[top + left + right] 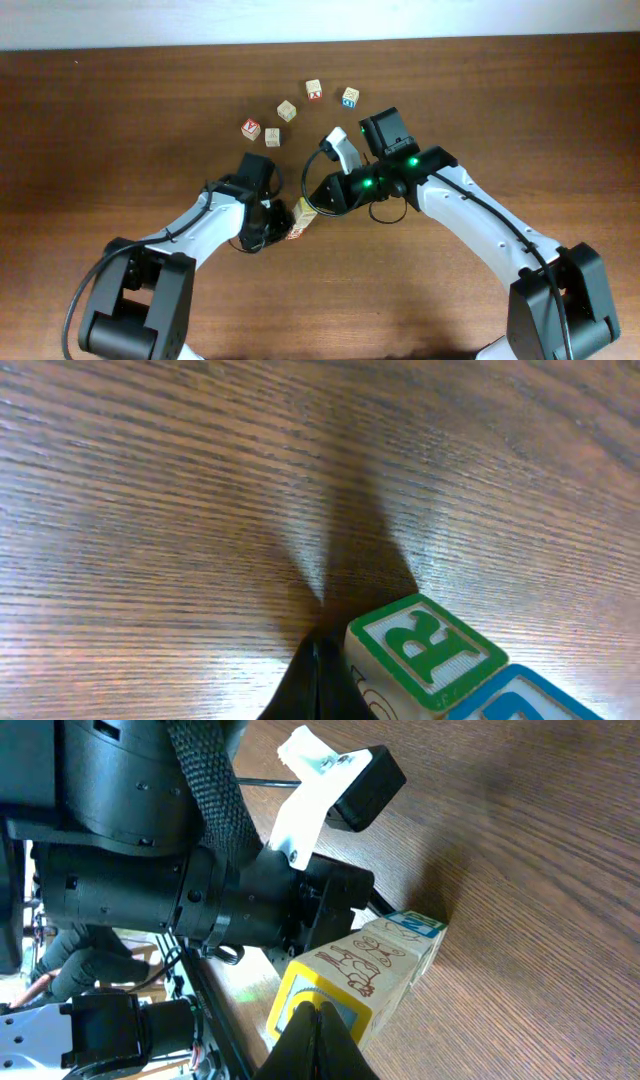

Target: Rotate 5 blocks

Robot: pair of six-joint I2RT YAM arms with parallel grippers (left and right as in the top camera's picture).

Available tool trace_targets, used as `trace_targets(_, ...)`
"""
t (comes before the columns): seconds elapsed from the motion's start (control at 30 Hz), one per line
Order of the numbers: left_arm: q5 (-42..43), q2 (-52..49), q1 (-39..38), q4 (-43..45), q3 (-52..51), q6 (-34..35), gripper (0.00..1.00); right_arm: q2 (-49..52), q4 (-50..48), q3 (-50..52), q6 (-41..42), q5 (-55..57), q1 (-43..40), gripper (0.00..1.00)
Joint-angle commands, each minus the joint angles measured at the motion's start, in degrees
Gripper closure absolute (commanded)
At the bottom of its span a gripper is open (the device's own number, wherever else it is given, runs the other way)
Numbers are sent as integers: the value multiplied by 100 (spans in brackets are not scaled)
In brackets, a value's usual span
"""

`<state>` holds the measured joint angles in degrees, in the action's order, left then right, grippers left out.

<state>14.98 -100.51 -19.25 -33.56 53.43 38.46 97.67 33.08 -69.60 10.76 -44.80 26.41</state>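
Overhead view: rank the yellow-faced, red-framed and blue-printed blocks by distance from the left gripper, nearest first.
1. Yellow-faced block, right beside the left gripper.
2. Red-framed block, left end of the far cluster.
3. Blue-printed block, the cluster's right end.

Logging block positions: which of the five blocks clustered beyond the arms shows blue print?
The rightmost block, at the cluster's right end; it alone there shows blue.

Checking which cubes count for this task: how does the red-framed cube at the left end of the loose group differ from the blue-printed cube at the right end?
The red-framed cube shows a red border on top; the blue-printed cube shows blue print. The red-framed cube lies nearer the left arm, the blue-printed cube nearer the right arm. Both are pale wood, one size, lying free.
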Motion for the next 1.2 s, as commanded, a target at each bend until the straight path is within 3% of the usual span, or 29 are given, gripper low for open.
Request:
trace_targets(0.0,568,-22,31,229,-175,105,100,323,157,240,33,503,219,96)
trace_targets(0.2,579,-22,33,236,-186,190,100,323,90,240,203,804,396,96)
trace_targets(0.47,1141,-22,706,671,-721,402,100,326,-59,240,420,1113,553,96)
trace_targets(0.9,1134,-22,778,717,-765,435,100,330,-372,240,778,1834,772,96)
trace_targets(1.0,1032,-20,1091,568,-763,44,100,330,-332,240,778,1784,769,96)
trace_targets(1.17,1019,-20,1091,573,-763,-37,100,328,-223,68,774,1589,772,96)
